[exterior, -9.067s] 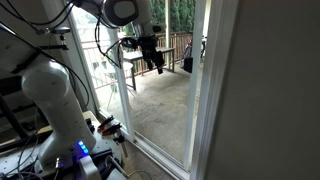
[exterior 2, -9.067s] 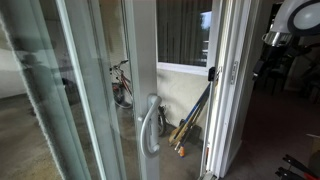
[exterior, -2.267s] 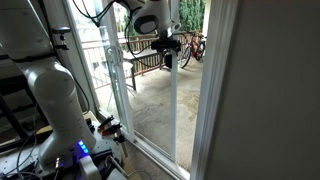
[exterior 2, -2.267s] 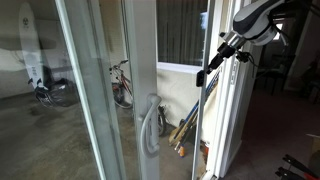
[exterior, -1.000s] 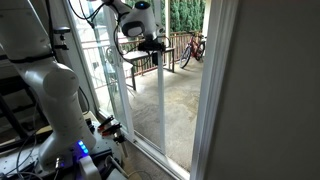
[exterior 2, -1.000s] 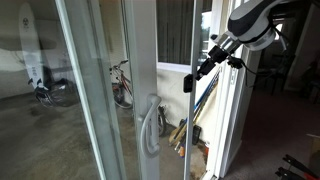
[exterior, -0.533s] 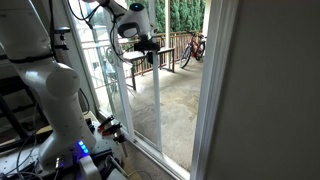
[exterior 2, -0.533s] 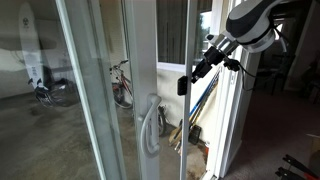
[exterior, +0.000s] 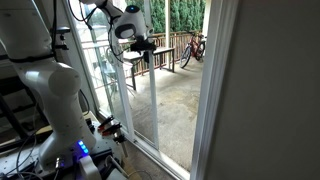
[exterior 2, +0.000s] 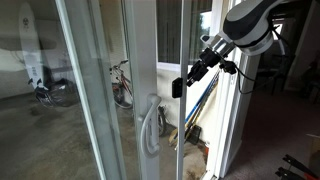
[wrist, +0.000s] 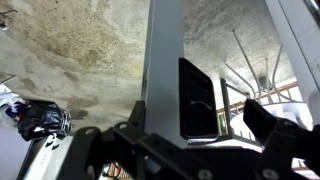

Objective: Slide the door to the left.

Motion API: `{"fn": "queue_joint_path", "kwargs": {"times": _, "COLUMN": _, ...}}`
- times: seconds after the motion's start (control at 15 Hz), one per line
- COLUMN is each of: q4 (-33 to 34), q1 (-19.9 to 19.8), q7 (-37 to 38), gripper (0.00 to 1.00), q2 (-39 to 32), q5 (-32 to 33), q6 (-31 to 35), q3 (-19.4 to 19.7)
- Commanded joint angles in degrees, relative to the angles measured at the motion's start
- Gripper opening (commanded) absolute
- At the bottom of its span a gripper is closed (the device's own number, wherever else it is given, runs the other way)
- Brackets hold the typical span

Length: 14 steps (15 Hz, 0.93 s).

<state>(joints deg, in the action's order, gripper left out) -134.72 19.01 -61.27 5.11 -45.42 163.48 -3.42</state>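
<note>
High on the door [exterior: 152, 105], pressed against its thin white edge with the gripper [exterior: 143, 48]. Fingers [wrist: 198, 98] spread apart, clamping nothing, one black pad flat beside the frame. Door edge partway across the opening, upright; bicycle [exterior: 194, 46] beyond the door, on the balcony.

A curved grey handle [exterior 2: 150, 125] is seen on a wide white upright. Right of the handle and higher, the black gripper [exterior 2: 177, 88] is held against the door [exterior 2: 187, 35] at its thin white edge; how its jaws stand cannot be made out. Left of the handle, behind glass, a bicycle [exterior 2: 120, 82] is parked. Long-handled tools [exterior 2: 195, 112] are leaned to its right.
</note>
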Motion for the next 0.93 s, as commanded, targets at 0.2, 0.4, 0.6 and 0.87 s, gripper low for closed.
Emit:
{"fn": "queue_joint_path", "kwargs": {"times": 0.2, "q4": 4.18, "q1": 2.6, "q7": 0.79, "gripper": 1.0, "q2": -4.51, "q5": -1.59, "q6": 2.32, "q3": -2.49}}
{"fn": "queue_joint_path", "kwargs": {"times": 0.4, "q4": 5.84, "q1": 3.48, "q7": 1.69, "gripper": 1.0, "q2": -5.85, "q5": -1.51, "q6": 2.26, "q3": -3.32}}
{"fn": "queue_joint_path", "kwargs": {"times": 0.6, "q4": 7.33, "q1": 4.26, "q7": 2.0, "gripper": 1.0, "q2": -7.39, "q5": -1.5, "q6": 2.4, "q3": -3.98}}
{"fn": "queue_joint_path", "kwargs": {"times": 0.87, "q4": 8.85, "q1": 4.72, "q7": 1.96, "gripper": 1.0, "q2": -8.9, "q5": -1.4, "q6": 2.3, "q3": -4.49}}
